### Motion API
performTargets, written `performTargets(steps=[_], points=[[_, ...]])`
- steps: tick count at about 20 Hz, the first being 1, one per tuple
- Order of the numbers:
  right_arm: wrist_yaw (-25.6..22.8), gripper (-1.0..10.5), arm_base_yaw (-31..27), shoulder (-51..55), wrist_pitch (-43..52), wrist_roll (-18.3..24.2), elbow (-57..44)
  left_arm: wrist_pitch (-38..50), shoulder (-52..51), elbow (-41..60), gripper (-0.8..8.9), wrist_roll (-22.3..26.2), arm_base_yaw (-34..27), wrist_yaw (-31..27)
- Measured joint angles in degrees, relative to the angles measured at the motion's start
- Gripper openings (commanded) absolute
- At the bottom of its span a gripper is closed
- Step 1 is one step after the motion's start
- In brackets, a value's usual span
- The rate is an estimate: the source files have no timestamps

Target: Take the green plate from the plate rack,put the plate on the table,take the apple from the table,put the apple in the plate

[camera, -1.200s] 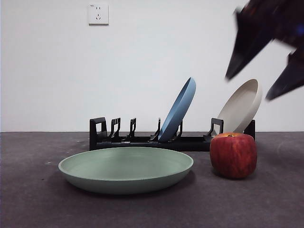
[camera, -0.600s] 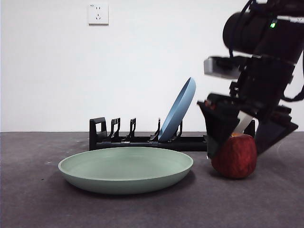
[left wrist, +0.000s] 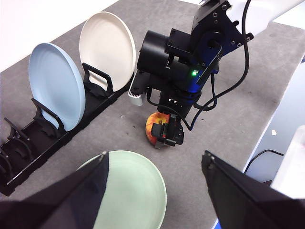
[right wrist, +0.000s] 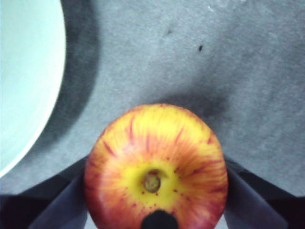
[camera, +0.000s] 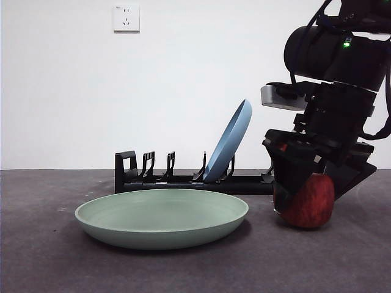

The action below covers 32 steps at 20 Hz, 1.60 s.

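Note:
The green plate (camera: 162,217) lies flat on the table (camera: 49,256), in front of the plate rack (camera: 183,180). To its right the red apple (camera: 308,207) rests on the table. My right gripper (camera: 305,204) has come down over the apple, one jaw pressed against each side. In the right wrist view the apple (right wrist: 155,162) fills the gap between the jaws, stem up, and the plate's rim (right wrist: 24,71) lies beside it. My left gripper (left wrist: 155,191) hangs high above the plate (left wrist: 131,191), open and empty.
A blue plate (camera: 231,141) leans in the rack. A cream-white plate (left wrist: 107,47) stands in the rack's end slot, hidden behind the right arm in the front view. The table's edge (left wrist: 259,119) runs a short way beyond the apple (left wrist: 153,126).
The right arm swung down from the upper right onto the apple. Its jaws have sunk lower around the fruit and closed against it. The apple has shifted slightly right.

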<state>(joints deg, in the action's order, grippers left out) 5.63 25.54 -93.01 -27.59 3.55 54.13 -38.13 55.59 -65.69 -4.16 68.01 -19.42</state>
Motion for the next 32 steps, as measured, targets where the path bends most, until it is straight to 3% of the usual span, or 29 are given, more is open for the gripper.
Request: performTargets(steps=[2, 8, 13, 19, 25, 32], points=[[2.25, -0.2, -0.02, 0.0, -0.52, -0.13, 0.04, -0.02, 0.0, 0.0, 3.28, 0.0, 0.0, 0.0], [2.75, -0.2, 1.07, 5.46, -1.29, -1.68, -0.02, 0.0, 0.0, -0.02, 3.28, 0.0, 0.0, 0.0], [2.75, -0.2, 8.02, 10.47, 6.49, -5.2, 0.09, -0.09, 0.0, -0.02, 3.28, 0.0, 0.0, 0.04], [0.33, -0.2, 17.84, 2.43, 16.06, -7.56, 1.22, -0.79, 0.02, 0.0, 3.28, 0.0, 0.0, 0.13], [-1.6, -0.2, 19.54, -8.68, 15.63, -7.19, 9.14, -0.81, 0.02, -0.02, 3.28, 0.0, 0.02, 0.15], [-2.89, -0.2, 20.96, -12.61, 13.7, -3.69, 11.02, -0.81, 0.02, 0.0, 3.28, 0.0, 0.02, 0.15]])
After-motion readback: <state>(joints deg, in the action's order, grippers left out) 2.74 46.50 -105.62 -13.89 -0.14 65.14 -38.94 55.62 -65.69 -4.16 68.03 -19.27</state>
